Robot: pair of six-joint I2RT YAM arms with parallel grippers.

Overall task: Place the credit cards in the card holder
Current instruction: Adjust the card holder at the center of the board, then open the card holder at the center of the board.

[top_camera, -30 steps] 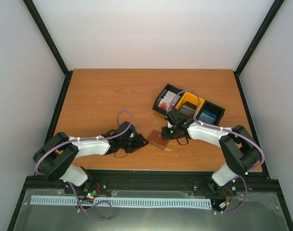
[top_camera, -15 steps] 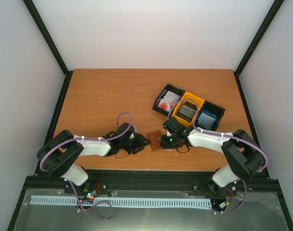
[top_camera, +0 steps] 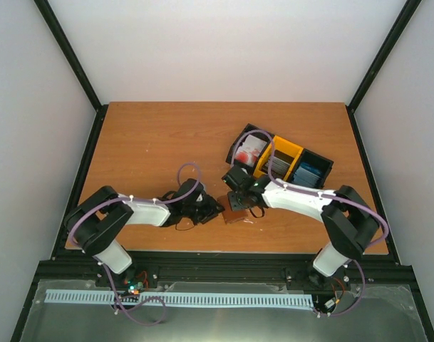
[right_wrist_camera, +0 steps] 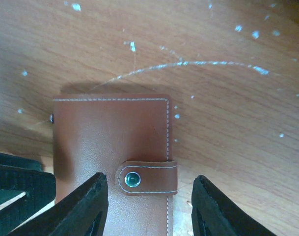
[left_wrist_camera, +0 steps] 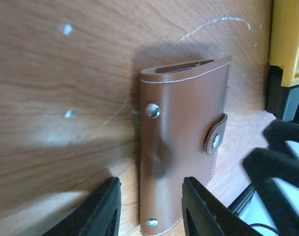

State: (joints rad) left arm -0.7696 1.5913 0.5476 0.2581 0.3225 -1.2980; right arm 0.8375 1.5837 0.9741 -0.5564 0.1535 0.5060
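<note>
Top view: the closed brown card holder point(top_camera: 236, 216) lies on the table point(top_camera: 145, 142) between the left gripper point(top_camera: 211, 211) and the right gripper point(top_camera: 238, 201). The credit cards point(top_camera: 277, 165) sit in 3 bins point(top_camera: 291, 147).

Left wrist: the jaws are released, straddling the card holder's end.

Right wrist: the jaws are released, with the snap tab point(right_wrist_camera: 147, 177) between them.

A lab test booth: white walls point(top_camera: 224, 50) and black frame posts point(top_camera: 67, 53) enclose a wooden tabletop point(top_camera: 167, 142) with robot arms point(top_camera: 142, 212) bolted at its near edge
</note>
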